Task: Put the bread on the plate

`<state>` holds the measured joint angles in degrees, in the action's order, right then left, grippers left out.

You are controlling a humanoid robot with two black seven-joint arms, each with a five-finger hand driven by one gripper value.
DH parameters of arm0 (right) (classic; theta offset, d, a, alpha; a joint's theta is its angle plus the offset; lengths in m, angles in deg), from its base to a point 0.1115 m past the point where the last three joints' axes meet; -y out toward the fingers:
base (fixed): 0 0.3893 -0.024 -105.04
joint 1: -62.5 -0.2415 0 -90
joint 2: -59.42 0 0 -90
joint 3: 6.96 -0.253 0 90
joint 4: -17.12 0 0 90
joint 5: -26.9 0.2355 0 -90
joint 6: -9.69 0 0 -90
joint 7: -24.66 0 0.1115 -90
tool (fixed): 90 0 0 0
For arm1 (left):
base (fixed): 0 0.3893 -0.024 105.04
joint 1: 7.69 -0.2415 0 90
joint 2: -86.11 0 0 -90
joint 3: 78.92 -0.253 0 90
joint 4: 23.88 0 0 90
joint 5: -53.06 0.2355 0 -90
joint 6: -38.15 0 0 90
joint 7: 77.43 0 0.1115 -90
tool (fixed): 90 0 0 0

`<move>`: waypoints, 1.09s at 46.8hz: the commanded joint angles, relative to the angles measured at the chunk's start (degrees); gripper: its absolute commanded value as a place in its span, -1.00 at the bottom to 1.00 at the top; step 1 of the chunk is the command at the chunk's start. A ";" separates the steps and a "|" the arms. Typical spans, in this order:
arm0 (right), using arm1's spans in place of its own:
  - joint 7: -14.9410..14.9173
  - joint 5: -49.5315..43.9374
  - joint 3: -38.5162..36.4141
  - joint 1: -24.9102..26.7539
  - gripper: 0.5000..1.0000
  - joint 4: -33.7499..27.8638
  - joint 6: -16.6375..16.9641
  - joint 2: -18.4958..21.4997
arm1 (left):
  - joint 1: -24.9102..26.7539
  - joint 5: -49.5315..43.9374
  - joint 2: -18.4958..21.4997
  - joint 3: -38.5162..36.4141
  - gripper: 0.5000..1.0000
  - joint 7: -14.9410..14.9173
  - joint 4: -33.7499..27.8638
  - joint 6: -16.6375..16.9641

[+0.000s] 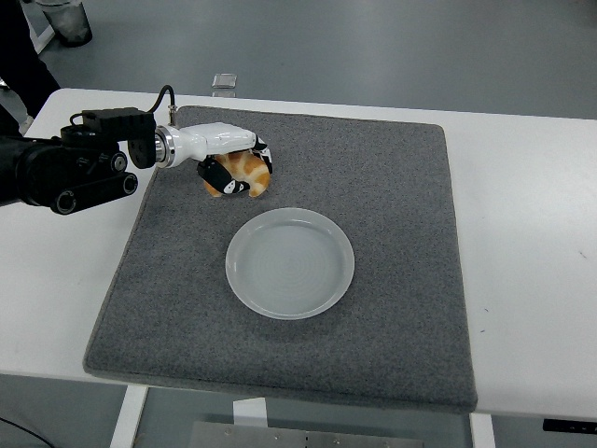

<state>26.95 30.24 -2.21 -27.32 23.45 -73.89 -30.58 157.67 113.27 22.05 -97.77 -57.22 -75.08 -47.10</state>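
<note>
A dark-clothed person (17,56) is partly seen at the far left edge, beyond the white table (550,233). The left arm (65,173) is seen entering from the left edge, its black forearm held over the bare tabletop just left of the grey mat (392,308). A black cable (166,98) is looped above the wrist. The left hand (229,163), white-shelled with black fingers, is extended over the far left part of the mat. Its fingers (224,179) are curled around the bread (244,171), a golden-brown roll, which is gripped from above and from the near side. Whether the bread is touching the mat or held clear of it cannot be told from this view. The bread is located just beyond the far left rim of the plate (290,262) and apart from it. The plate, pale and translucent, is set on the mat slightly left of the mat's centre, with nothing on it. A small clear object (224,82) is noted at the table's far edge, beyond the mat. The right portion of the mat and table is bare.
</note>
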 commanded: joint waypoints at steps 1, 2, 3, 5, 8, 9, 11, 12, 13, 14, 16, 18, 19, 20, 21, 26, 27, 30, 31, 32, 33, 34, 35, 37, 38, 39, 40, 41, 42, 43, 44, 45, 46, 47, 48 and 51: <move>0.00 0.00 0.00 0.00 0.81 0.00 0.00 0.00 | 2.15 -0.10 0.69 0.13 -1.00 0.00 -0.75 -0.18; 0.00 0.00 0.00 0.00 0.81 0.00 0.00 0.00 | 2.85 -0.10 1.04 0.13 -1.00 0.00 -1.01 -0.27; 0.00 0.00 0.00 0.00 0.81 0.00 0.00 0.00 | 3.73 -0.10 1.56 0.13 -1.00 0.00 -1.36 -0.36; 0.00 0.00 0.00 0.00 0.81 0.00 0.00 0.00 | 5.57 -0.10 2.44 0.22 -1.00 0.00 -2.32 -0.71; 0.00 0.00 0.00 0.00 0.81 0.00 0.00 0.00 | 8.21 -0.18 3.50 0.22 -1.00 0.00 -3.55 -1.06; 0.00 0.00 0.00 0.00 0.81 0.00 0.00 0.00 | 9.18 -0.18 3.85 0.22 -1.00 0.00 -4.08 -1.24; 0.00 0.00 0.00 0.00 0.81 0.00 0.00 0.00 | 11.28 -0.27 4.81 0.22 -1.00 0.00 -5.05 -1.67; 0.00 0.00 0.00 0.00 0.81 0.00 0.00 0.00 | 12.51 -0.45 5.25 0.22 -1.00 0.00 -5.58 -2.03; 0.00 0.00 0.00 0.00 0.81 0.00 0.00 0.00 | 13.74 -0.71 5.61 0.22 -1.00 0.00 -6.10 -2.38; 0.00 0.00 0.00 0.00 0.81 0.00 0.00 0.00 | 14.89 -0.80 6.04 0.22 -1.00 0.09 -6.54 -2.82; 0.00 0.00 0.00 0.00 0.82 0.00 0.00 0.00 | 16.65 -1.06 6.66 0.30 -1.00 0.09 -7.33 -3.78; 0.00 0.00 0.00 0.00 0.81 0.00 0.00 0.00 | 18.23 -1.15 7.19 0.39 -1.00 0.09 -7.95 -4.49; 0.00 0.00 0.00 0.00 0.81 0.00 0.00 0.00 | 18.93 -1.15 7.37 0.39 -1.00 0.09 -8.21 -4.75; 0.00 0.00 0.00 0.00 0.81 0.00 0.00 0.00 | 19.64 -1.15 7.54 0.39 -1.00 0.09 -8.39 -4.93; 0.00 0.00 0.00 0.00 0.81 0.00 0.00 0.00 | 20.34 -1.15 7.54 0.48 -1.00 0.09 -8.65 -5.10; 0.00 0.00 0.00 0.00 0.81 0.00 0.00 0.00 | 22.28 -1.15 7.63 1.62 -1.00 0.35 -9.09 -5.81; 0.00 0.00 0.00 0.00 0.82 0.00 0.00 0.00 | 22.46 -1.06 7.63 1.80 -1.00 0.44 -9.27 -5.98; 0.00 0.00 0.00 0.00 0.81 0.00 0.00 0.00 | 22.63 -0.98 7.63 2.76 -1.00 0.70 -10.50 -6.42; 0.00 0.00 0.00 0.00 0.81 0.00 0.00 0.00 | 22.63 -0.98 7.63 3.03 -1.00 0.88 -11.20 -6.42; 0.00 0.00 0.00 0.00 0.81 0.00 0.00 0.00 | 22.55 -0.98 7.63 3.29 -1.00 1.23 -11.99 -6.51; 0.00 0.00 0.00 0.00 0.81 0.00 0.00 0.00 | 22.55 -0.89 7.63 3.47 -1.00 1.67 -12.78 -6.42; 0.00 0.00 0.00 0.00 0.81 0.00 0.00 0.00 | 22.46 -0.80 7.63 3.56 -1.00 2.11 -13.57 -6.42; 0.00 0.00 0.00 0.00 0.81 0.00 0.00 0.00 | 22.28 -0.54 7.63 3.56 -1.00 2.46 -14.36 -6.42; 0.00 0.00 0.00 0.00 0.81 0.00 0.00 0.00 | 22.02 -0.36 7.46 3.64 -1.00 2.90 -15.86 -6.25; 0.00 0.00 0.00 0.00 0.81 0.00 0.00 0.00 | 21.93 -0.27 7.46 3.64 -1.00 3.08 -16.47 -6.25; 0.00 0.00 0.00 0.00 0.82 0.00 0.00 0.00 | 21.84 -0.19 7.28 3.56 -1.00 3.25 -17.18 -6.25; 0.00 0.00 0.00 0.00 0.81 0.00 0.00 0.00 | 21.76 -0.10 7.19 3.56 -1.00 3.52 -17.79 -6.25; 0.00 0.00 0.00 0.00 0.81 0.00 0.00 0.00 | 21.67 -0.01 7.02 3.56 -1.00 3.87 -18.32 -6.25; 0.00 0.00 0.00 0.00 0.81 0.00 0.00 0.00 | 21.58 0.08 6.84 3.56 -1.00 4.39 -18.76 -6.25; 0.00 0.00 0.00 0.00 0.81 0.00 0.00 0.00 | 21.49 0.34 6.75 3.47 -1.00 4.92 -19.20 -6.25; 0.00 0.00 0.00 0.00 0.81 0.00 0.00 0.00 | 21.32 0.86 6.75 3.47 -1.00 5.45 -19.64 -6.25; 0.00 0.00 0.00 0.00 0.81 0.00 0.00 0.00 | 21.05 1.48 6.67 3.47 -1.00 5.71 -19.99 -6.25; 0.00 0.00 0.00 0.00 0.81 0.00 0.00 0.00 | 20.79 2.18 6.58 3.47 -1.00 6.06 -20.26 -6.25; 0.00 0.00 0.00 0.00 0.81 0.00 0.00 0.00 | 20.53 3.15 6.58 3.47 -1.00 6.15 -20.43 -6.25; 0.00 0.00 0.00 0.00 0.81 0.00 0.00 0.00 | 20.18 4.03 6.58 3.47 -1.00 6.33 -20.52 -6.25; 0.00 0.00 0.00 0.00 0.81 0.00 0.00 0.00 | 18.86 7.10 6.49 3.56 -1.00 7.20 -20.79 -6.25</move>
<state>26.95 30.24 -2.21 -27.31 23.45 -73.89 -30.58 177.75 117.47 28.64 -94.27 -50.93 -95.57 -53.34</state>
